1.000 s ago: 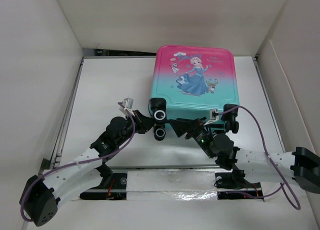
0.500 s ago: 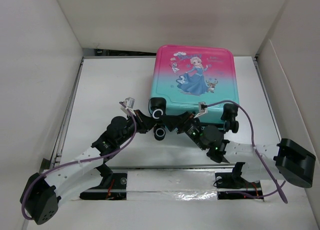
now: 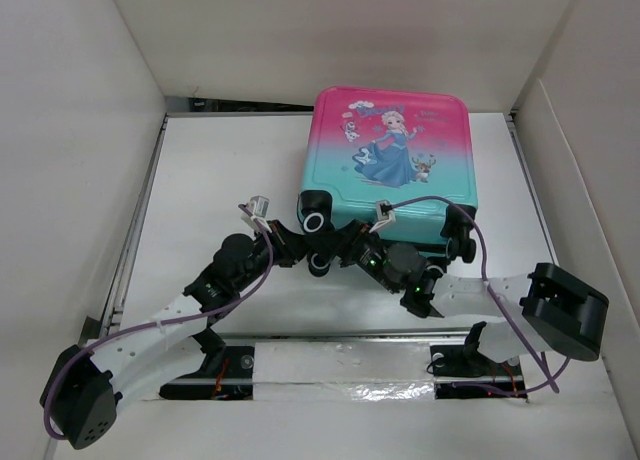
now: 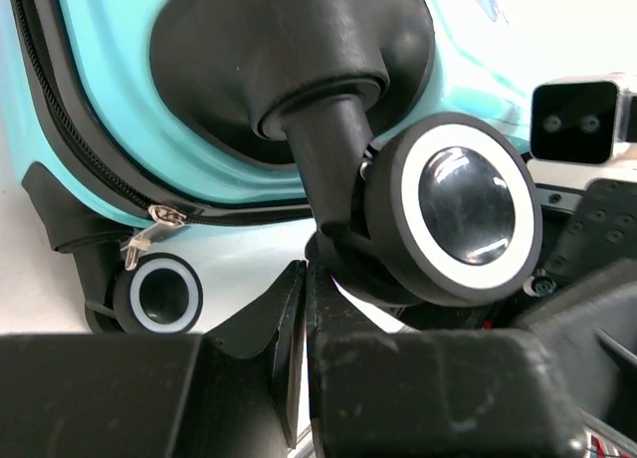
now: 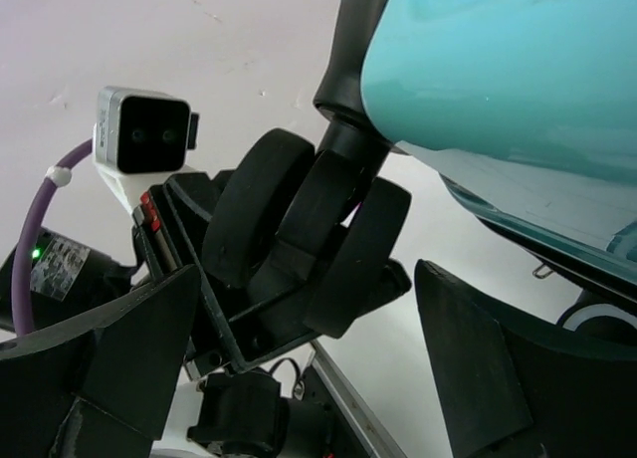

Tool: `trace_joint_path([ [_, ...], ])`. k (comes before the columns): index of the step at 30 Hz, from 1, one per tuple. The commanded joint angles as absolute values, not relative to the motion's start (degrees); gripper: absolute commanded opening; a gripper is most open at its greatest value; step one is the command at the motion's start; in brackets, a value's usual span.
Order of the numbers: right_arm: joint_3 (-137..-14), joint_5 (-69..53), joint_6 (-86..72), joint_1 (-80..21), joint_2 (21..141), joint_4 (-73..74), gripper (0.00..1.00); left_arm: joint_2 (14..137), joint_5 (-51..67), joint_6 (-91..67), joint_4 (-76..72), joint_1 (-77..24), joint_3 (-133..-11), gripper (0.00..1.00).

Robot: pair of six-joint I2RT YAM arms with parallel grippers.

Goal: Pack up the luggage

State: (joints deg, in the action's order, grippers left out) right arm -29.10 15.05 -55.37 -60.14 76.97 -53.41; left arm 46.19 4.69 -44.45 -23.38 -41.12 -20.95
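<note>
The luggage (image 3: pixel 390 150) lies flat and closed at the back right of the table, print side up, its black wheels toward me. My left gripper (image 3: pixel 298 244) is shut and empty, its tips right under the luggage's near-left twin wheel (image 4: pixel 468 211). The left wrist view also shows the teal shell (image 4: pixel 109 90), a zipper pull (image 4: pixel 149 241) and a farther wheel (image 4: pixel 159 295). My right gripper (image 3: pixel 336 252) is open, its fingers (image 5: pixel 139 348) spread either side of that same twin wheel (image 5: pixel 309 234) without touching it. The lining is hidden.
White walls enclose the table on the left, back and right. A metal rail (image 3: pixel 340 332) runs along the near edge by the arm bases. Purple cables (image 3: pixel 440 205) loop over the arms. The left wrist camera (image 5: pixel 144 129) sits close to the right gripper.
My right arm has swung left along the luggage's near edge, bringing its open gripper closer to the near-left wheel. The left arm and the luggage have stayed still.
</note>
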Motion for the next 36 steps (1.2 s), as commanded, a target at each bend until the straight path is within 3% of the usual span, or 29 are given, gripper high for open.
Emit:
trace_joint_path([
  [1, -31.99, 16.26, -55.72, -57.74, 77.70, -55.55, 0.91, 45.09, 5.71, -44.30, -27.60, -40.96, -20.04, 0.01],
  [8, -33.13, 15.47, -54.93, -56.61, 76.91, -52.39, 0.92, 43.77, 1.24, -41.75, -24.53, -40.96, -19.69, 0.00],
  [14, -35.59, 16.17, -53.79, -56.07, 72.69, -41.41, 0.90, 42.36, -1.23, -41.04, -25.57, -40.96, -19.25, 0.00],
  [27, -38.59, 16.08, -54.49, -55.02, 74.61, -44.03, 0.63, 41.40, -1.93, -41.05, -26.37, -40.96, -17.40, 0.00],
  [36, -39.02, 14.94, -54.32, -54.49, 76.20, -39.73, 0.76, 40.69, -6.33, -38.41, -24.34, -40.96, -17.14, 0.01],
])
